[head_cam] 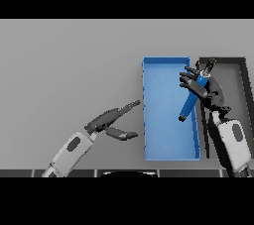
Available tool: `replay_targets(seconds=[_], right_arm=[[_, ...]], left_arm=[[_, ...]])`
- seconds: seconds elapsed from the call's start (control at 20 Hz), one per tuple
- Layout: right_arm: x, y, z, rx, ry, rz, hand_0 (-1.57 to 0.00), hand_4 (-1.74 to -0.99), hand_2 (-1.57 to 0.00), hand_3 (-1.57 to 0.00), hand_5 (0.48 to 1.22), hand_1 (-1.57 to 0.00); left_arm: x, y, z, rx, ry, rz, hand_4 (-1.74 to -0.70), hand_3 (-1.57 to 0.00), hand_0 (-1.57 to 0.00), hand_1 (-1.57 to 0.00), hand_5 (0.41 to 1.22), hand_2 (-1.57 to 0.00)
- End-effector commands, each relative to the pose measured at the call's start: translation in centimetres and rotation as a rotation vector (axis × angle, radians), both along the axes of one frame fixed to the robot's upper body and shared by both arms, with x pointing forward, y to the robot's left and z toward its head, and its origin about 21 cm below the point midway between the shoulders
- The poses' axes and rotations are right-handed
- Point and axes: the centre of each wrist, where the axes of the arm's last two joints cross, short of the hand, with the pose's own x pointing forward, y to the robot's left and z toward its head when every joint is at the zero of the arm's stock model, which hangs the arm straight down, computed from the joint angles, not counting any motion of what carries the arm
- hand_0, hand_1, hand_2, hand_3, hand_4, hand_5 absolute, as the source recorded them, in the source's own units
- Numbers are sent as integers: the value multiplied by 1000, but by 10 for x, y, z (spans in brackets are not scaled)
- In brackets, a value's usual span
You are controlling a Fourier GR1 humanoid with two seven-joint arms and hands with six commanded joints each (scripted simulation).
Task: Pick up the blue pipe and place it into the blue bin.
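Holding blue pipe over blue bin, right hand

Grey table, plain and matte, filling most of the view; dark, black-walled bin at the far right, rectangular, with a grey floor inside; partly cut off by the right edge; long side running away from the near edge of the table; lying flat on the table; near end hidden, contents not discernible.
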Motion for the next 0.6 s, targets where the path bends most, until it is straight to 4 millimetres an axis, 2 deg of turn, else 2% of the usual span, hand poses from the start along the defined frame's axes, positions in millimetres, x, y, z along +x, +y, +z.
replay_targets(seconds=[0.0,0.15,0.2,0.25,0.3,0.4,0.5,0.55], right_arm=[[-4,3,-7,0,37,-3,-1571,-1694,-1571,-1571,1124,-1571],[-12,0,-36,-30,154,4,-1571,-1591,-1571,-1571,1114,-1571],[-15,1,-45,-47,218,3,-1571,-1599,-1571,-1330,1110,-1571],[-17,1,-52,-51,275,-6,-1563,-1547,-1393,-1122,1133,-1459],[-17,0,-54,-47,303,-8,-1306,-1503,-1114,-897,1150,-1167],[-16,0,-64,-43,393,-11,-836,-1392,-712,-574,1176,-746],[-16,3,-65,-56,439,32,-534,-1285,-456,-367,1141,-477],[-16,5,-66,-74,453,52,-427,-1242,-364,-293,1081,-382]], left_arm=[[-2,-2,0,-2,2,-1,-881,1,1,1,463,1],[-3,0,-1,-6,8,11,-884,1,1,1,460,1],[-4,-1,-1,-4,9,8,-885,1,1,1,457,1],[-2,0,2,-4,6,6,-886,1,1,1,455,1],[-3,-2,2,-3,8,7,-886,1,1,1,453,1],[-1,-1,4,-3,0,12,-885,1,1,1,453,1],[-3,-1,3,-1,7,9,-888,1,1,1,453,1],[-2,1,3,5,10,12,-889,1,1,1,453,1]])
